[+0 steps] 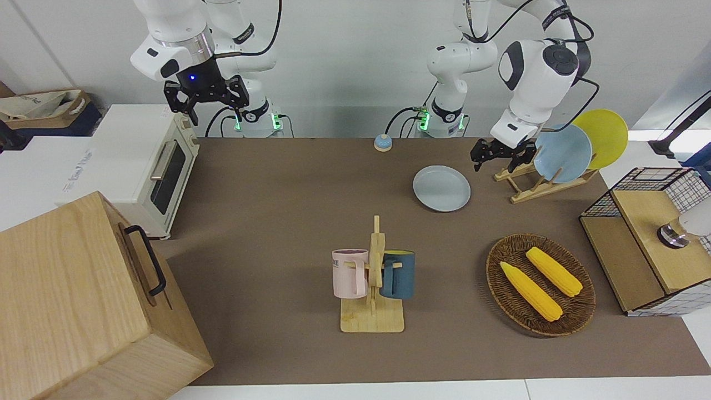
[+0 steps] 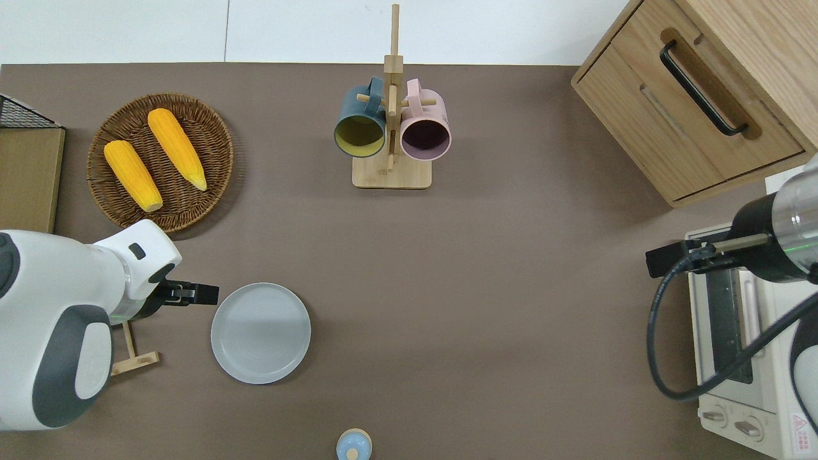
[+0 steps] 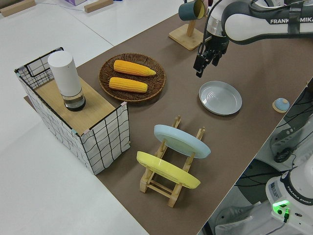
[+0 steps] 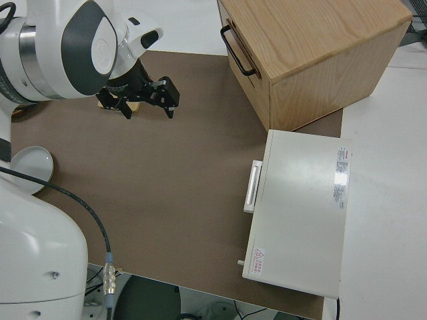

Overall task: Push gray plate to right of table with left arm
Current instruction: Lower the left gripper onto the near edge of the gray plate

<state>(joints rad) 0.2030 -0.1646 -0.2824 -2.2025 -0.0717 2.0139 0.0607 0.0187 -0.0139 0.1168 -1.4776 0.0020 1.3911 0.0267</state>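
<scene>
Nearest the front camera sits a wooden cabinet point(image 1: 83, 300). Left pincer point(image 2: 192, 294), fingers spread and empty, hangs just beside the gray plate point(image 2: 261, 333), which lies flat on the brown surface point(image 2: 498, 287). Right arm is parked.

"FRANKA EMIKA" stands on the left arm point(image 3: 266, 22) and again on its base point(image 3: 293, 193).

Left arm point(image 1: 536, 72) is bent down low near its own end of the table, and the left gripper point(image 1: 496, 157) has its 2 fingers spread apart. Right arm's just parked.
</scene>
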